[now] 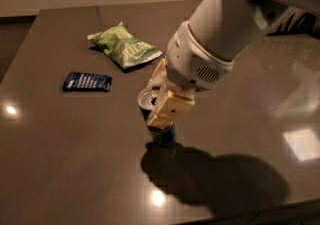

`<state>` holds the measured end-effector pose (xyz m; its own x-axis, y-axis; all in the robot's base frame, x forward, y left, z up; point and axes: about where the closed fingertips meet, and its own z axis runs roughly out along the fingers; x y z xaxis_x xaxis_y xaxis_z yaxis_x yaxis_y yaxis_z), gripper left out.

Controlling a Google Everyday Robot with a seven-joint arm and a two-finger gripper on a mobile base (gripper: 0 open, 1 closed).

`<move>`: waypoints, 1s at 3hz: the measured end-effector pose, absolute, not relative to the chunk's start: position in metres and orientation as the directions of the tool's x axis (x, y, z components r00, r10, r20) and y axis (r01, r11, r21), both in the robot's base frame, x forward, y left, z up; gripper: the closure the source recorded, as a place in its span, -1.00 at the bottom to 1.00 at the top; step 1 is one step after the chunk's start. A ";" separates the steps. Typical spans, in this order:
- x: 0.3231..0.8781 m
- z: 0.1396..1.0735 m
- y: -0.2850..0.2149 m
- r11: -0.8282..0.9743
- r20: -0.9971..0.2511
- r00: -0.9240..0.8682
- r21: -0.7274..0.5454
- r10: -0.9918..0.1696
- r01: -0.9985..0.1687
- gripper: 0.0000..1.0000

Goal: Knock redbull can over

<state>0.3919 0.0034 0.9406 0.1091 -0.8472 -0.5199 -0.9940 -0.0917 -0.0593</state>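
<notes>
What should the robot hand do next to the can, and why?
Probably keep tipping the gripped redbull can over onto its side. The gripper is at the can, and the can is tilted in its grip, not yet knocked over.

I am holding the white arm [235, 24] in from the upper right, slanting down and leftward. Its thick wrist [197, 64] is pointing the cream gripper [161, 100] downward, low over the middle of the worktop [60, 159].

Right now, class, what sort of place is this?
Probably a break room or kitchenette: a dark polished counter holds a green chip bag, a blue packet and the redbull can, the gripper at its top.
</notes>
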 end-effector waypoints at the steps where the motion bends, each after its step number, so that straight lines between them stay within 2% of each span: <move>1: 0.398 0.939 -0.005 -0.107 -0.343 0.118 -0.051 -0.932 -0.993 1.00; 3: 0.420 0.931 -0.019 -0.137 0.016 0.136 -0.139 -0.991 -0.981 1.00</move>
